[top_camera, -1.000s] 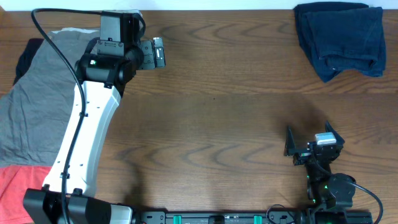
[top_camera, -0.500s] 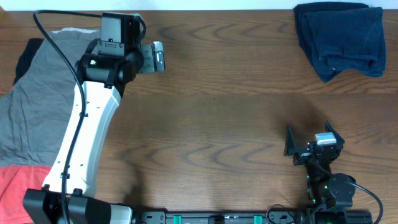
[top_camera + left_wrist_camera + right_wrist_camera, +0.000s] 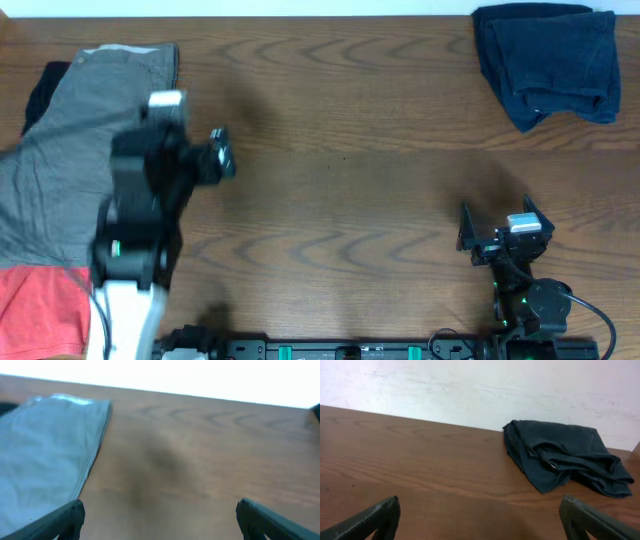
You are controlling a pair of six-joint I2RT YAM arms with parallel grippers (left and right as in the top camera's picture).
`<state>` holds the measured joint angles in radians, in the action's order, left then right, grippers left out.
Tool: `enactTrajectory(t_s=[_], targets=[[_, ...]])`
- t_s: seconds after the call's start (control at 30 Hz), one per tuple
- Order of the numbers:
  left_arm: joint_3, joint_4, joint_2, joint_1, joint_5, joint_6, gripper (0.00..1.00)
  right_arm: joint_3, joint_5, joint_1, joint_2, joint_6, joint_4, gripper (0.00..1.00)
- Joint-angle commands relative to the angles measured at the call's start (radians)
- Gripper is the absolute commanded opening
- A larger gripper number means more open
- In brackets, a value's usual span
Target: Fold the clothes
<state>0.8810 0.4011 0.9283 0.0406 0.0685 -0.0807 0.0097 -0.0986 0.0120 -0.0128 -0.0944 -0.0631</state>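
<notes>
Grey garment point(image 3: 70, 150) lies flat along the worktop's left edge, with red cloth point(image 3: 40, 310) showing only overhead at the near-left corner. Folded navy garment point(image 3: 550, 60) sits at the far-right corner. Left gripper point(image 3: 160, 510), blurred overhead, shows spread fingers in its wrist view; right gripper point(image 3: 480, 507) also gapes.

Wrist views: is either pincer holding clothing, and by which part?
Nothing is held. The left pincer is open over the table beside the grey garment; the right pincer is open, apart from the dark blue garment.
</notes>
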Motion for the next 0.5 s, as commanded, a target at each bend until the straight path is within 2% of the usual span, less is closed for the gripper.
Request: enactTrajectory(t_s=[0.0,0.27,0.47], targets=[[-0.177,-0.053,-0.159,-0.028,0.036,0.009,0.98,-0.004,0.005,-0.011,0.006,0.011,-0.002,0.99],[-0.499,-0.182,-0.555,-0.029,0.035,0.009,0.98,-0.004,0.005,-0.011,0.006,0.011,-0.002,0.99],[-0.648,-0.248,-0.750,-0.029,0.034,0.009,0.98,-0.004,0.005,-0.011,0.006,0.011,-0.002,0.99]])
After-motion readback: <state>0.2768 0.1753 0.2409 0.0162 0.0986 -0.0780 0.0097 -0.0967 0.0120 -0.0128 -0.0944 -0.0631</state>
